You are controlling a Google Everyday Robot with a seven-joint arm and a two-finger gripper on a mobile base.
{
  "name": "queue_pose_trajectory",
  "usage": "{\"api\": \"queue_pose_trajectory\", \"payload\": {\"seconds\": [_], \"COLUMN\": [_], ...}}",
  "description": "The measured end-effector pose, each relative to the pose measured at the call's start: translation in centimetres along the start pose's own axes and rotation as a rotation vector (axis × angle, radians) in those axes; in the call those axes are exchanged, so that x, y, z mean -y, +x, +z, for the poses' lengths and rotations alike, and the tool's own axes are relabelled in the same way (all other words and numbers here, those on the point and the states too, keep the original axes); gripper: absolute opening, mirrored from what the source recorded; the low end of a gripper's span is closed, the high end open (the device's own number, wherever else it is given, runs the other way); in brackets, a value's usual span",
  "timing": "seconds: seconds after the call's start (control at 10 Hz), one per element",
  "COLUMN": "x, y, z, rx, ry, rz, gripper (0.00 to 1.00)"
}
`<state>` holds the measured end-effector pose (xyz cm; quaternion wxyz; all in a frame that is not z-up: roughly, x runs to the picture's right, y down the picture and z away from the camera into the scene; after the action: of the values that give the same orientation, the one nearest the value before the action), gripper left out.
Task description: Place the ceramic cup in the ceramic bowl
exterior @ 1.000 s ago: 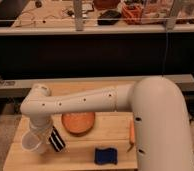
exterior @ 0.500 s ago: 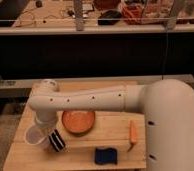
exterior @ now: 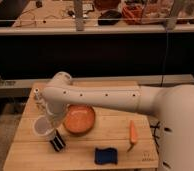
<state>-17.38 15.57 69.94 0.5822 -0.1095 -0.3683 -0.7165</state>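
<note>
**White ceramic cup (exterior: 41, 127) gripped in the jaws, just left of the ceramic bowl (exterior: 80, 120)**

Wood is what you are working over: a pale plank desk (exterior: 112, 137) fills the lower half of the view, with a dark shelf unit behind it. Your white arm (exterior: 105, 97) reaches in from the right and crosses the desk to its left side, where it bends downward. The bowl, orange and shallow, sits on the desk under that bend, left of centre. The cup is to the left of the bowl, close to its rim, mouth up and a little tilted. You have the jaws closed on the cup's right side, a dark striped object showing below and to the right of it, between the cup and the bowl's front edge. The cup's base is clear of the wood. Well to the right lies a slim orange carrot (exterior: 133, 132). A blue sponge (exterior: 106, 156) rests near the front edge.
</note>
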Motion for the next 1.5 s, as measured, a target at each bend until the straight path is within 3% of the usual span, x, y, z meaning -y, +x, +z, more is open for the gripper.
{"api": "queue_pose_trajectory", "payload": {"seconds": [0.7,1.5], "x": [-7.4,-10.5], "y": [1.2,2.5], "z": [-2.6,-2.4], "rx": [-0.042,-0.043], "ry": [-0.001,0.007], "rz": [0.096,0.175], "gripper": [0.01,0.01]}}
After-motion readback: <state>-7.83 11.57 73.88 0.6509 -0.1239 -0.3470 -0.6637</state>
